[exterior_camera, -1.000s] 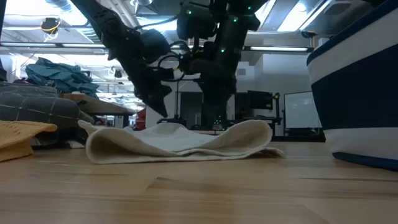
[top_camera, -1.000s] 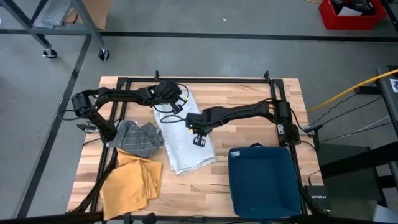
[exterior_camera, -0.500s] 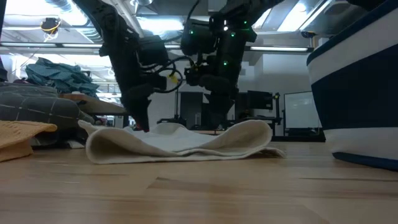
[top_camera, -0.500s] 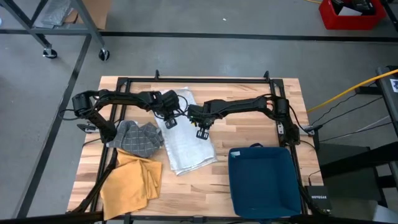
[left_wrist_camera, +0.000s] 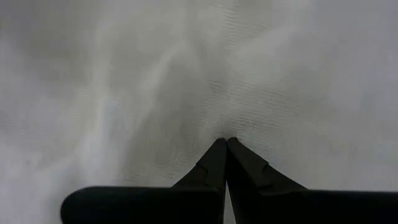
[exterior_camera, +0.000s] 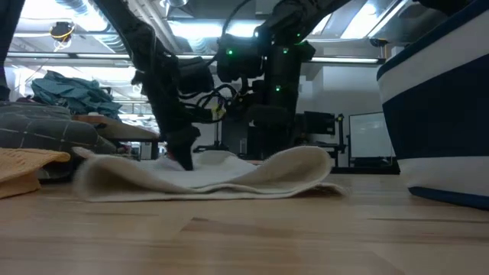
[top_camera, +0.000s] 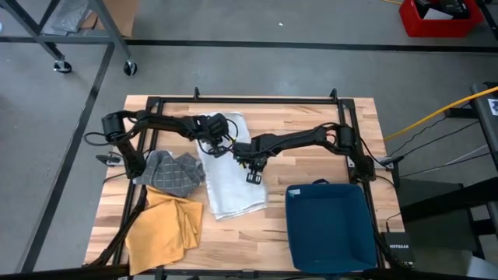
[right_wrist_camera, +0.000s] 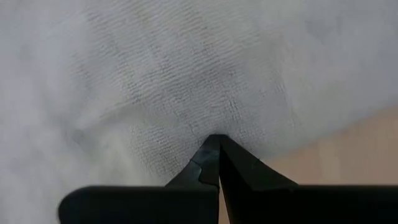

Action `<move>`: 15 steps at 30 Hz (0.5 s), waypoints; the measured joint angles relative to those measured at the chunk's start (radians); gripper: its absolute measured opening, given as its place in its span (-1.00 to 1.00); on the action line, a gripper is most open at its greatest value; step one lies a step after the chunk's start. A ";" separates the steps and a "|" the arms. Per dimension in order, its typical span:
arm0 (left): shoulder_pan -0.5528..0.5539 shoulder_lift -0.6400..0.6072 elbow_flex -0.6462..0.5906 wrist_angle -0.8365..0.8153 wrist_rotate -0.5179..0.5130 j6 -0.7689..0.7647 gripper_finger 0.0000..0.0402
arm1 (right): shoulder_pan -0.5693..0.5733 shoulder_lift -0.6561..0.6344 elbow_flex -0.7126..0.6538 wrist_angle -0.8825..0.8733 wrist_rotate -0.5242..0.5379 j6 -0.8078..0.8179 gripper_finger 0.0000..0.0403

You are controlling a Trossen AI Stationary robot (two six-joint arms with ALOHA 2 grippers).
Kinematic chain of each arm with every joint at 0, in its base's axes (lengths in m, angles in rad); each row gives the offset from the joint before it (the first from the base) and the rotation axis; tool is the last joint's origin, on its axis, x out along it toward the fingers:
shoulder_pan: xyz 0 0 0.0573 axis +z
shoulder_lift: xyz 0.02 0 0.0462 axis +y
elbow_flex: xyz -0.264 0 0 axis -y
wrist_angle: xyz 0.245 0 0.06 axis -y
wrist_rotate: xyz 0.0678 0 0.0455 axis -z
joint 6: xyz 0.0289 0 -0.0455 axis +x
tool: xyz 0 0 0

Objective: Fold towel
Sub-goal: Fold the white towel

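Observation:
A white towel (top_camera: 233, 183) lies folded into a long strip on the wooden table, running from the far side toward the near edge. In the low view the towel (exterior_camera: 229, 174) sits as a low hump. My left gripper (top_camera: 215, 146) is shut, with its tips down on the strip's far half. My right gripper (top_camera: 251, 171) is shut too and stands on the strip's right side near its middle. Both wrist views show mostly white cloth. My left gripper presses its shut fingertips (left_wrist_camera: 217, 155) on the towel's upper layer (left_wrist_camera: 227, 124), coming steeply from above. Soft creases run away from the tips. The towel lies on the table under it. My right gripper presses its shut fingertips (right_wrist_camera: 211, 155) on the towel close to its right edge (right_wrist_camera: 273, 140), from above. Creases meet at the tips, and bare wood shows just beside them. The cloth stays on the table.
A grey checked cloth (top_camera: 173, 171) and a yellow cloth (top_camera: 163, 225) lie left of the towel. A dark blue bin (top_camera: 327, 225) stands at the near right. A black frame (top_camera: 264, 99) runs along the far edge and sides. Bare wood lies between the towel and the bin.
My left gripper came down from the towel's far end toward the near edge and set its tips on the cloth. My right gripper moved a little toward the far edge and back. In the low view the towel's left end slid further left and flattened.

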 joint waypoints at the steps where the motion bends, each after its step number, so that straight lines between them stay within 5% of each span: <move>1: -0.001 0.016 0.001 0.032 -0.001 0.001 -0.99 | 0.005 0.000 0.000 -0.004 -0.001 0.021 -0.96; 15: 0.007 0.061 0.011 0.246 0.008 0.055 -0.99 | 0.041 -0.007 0.000 -0.024 0.039 0.183 -0.96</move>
